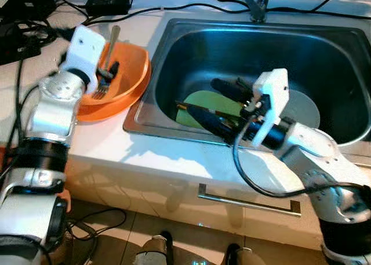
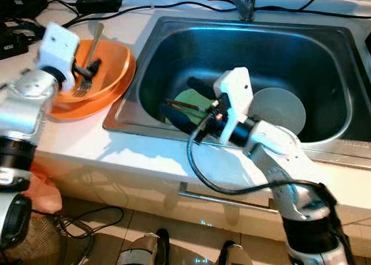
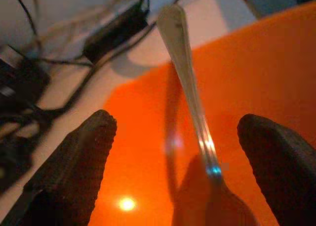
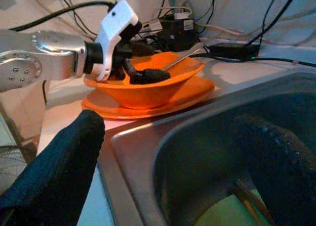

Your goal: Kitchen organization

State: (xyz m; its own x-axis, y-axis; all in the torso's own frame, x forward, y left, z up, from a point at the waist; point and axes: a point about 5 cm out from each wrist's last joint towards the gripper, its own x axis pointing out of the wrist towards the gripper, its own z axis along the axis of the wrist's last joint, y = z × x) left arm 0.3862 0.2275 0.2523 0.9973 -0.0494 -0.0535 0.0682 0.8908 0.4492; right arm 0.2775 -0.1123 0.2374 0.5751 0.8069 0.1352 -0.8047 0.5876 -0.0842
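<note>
An orange bowl (image 1: 130, 68) sits on an orange plate (image 1: 110, 109) on the white counter, left of the sink (image 1: 174, 39). A silver fork (image 1: 109, 53) leans inside the bowl. My left gripper (image 1: 106, 73) reaches into the bowl, open; the fork's handle (image 3: 190, 82) runs between its fingers (image 3: 74, 171) without being pinched. My right gripper (image 1: 217, 105) is over the sink, open, well above a green plate (image 1: 206, 100) with dark chopsticks (image 2: 182, 105) across it. A grey plate (image 1: 304, 108) lies beside it on the sink floor.
The faucet (image 1: 259, 4) stands behind the sink. A black power adapter (image 1: 107, 4) and several cables lie along the back of the counter. A drawer handle (image 1: 249, 198) runs below the counter edge. Bare counter lies in front of the sink.
</note>
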